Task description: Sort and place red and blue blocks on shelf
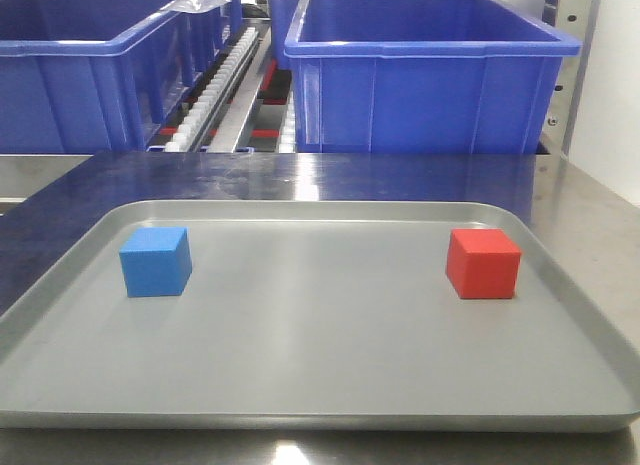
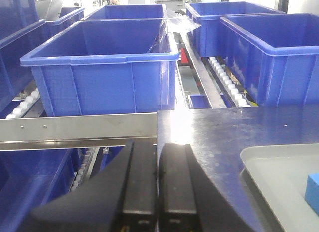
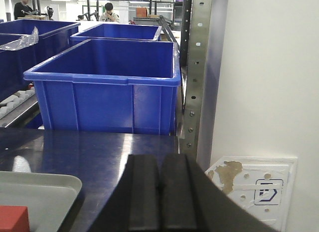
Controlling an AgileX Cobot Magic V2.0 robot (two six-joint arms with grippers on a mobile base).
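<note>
The blue block sits on the left of a shallow grey tray, and the red block sits on its right. Both rest flat and far apart. A corner of the blue block shows at the right edge of the left wrist view. My left gripper is shut and empty, to that block's left, over the steel table's left edge. The shelf's steel front rail lies just beyond it. My right gripper is shut and empty, to the right of the red block. Neither gripper shows in the front view.
Large blue crates stand behind the tray on roller conveyors. The tray rests on a steel table. A perforated steel post and a white wall with a worn white panel are on the far right.
</note>
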